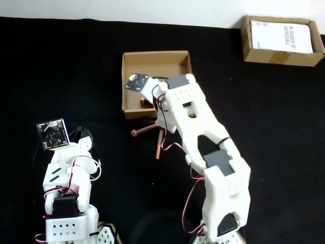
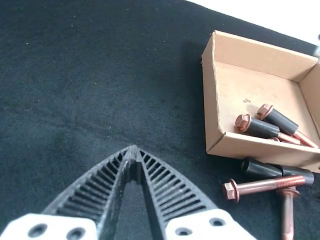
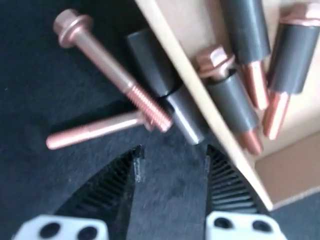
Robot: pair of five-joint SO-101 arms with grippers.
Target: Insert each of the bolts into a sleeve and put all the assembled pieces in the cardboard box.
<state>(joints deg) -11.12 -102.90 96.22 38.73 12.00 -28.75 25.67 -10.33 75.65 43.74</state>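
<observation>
One bolt (image 2: 262, 186) lay along the box's (image 2: 220, 100) front wall. The second bolt (image 2: 287, 215) lay at right angles to it, shank toward the counter's (image 1: 76, 66) front edge. Two sleeves (image 2: 260, 167) lay end to end against that wall, with assembled pieces (image 2: 257, 127) inside the box. The right gripper (image 3: 172, 160) hung open and empty over the bolts; the left gripper (image 2: 132, 155) was closed, empty.

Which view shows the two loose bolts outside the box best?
The right wrist view: both loose bolts lie close up beside the cardboard box. The left wrist view shows them farther off, one cut off at the frame edge; the high view shows them small.
</observation>
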